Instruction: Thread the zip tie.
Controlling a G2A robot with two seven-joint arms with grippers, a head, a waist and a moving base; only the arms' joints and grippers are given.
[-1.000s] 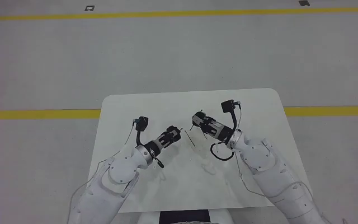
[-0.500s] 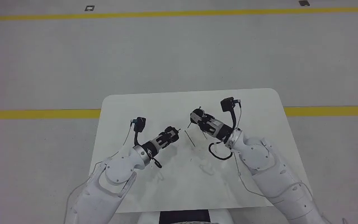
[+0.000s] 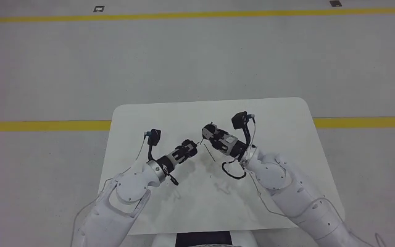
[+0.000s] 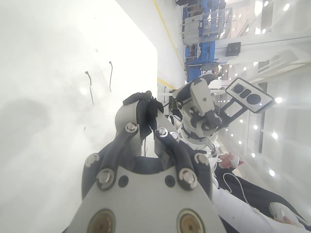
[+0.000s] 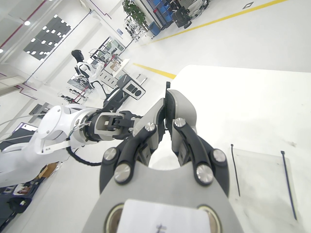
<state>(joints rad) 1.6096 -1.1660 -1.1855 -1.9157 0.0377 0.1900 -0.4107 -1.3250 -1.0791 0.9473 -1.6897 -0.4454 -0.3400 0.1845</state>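
The zip tie (image 5: 167,84) is pinched in my right gripper (image 5: 167,98), fingers pressed flat against it. Its head sticks out just past the fingertips and the strap runs back between the pads. This is above the middle of the bench (image 3: 278,117). From above, the tail slants down toward the near edge, just beside my left gripper (image 3: 195,146). The left gripper's fingers are also pressed together with a thin dark strand between them, and I cannot tell what it is. Two spare zip ties (image 5: 235,170) lie side by side on a clear sheet (image 5: 262,161) on the bench.
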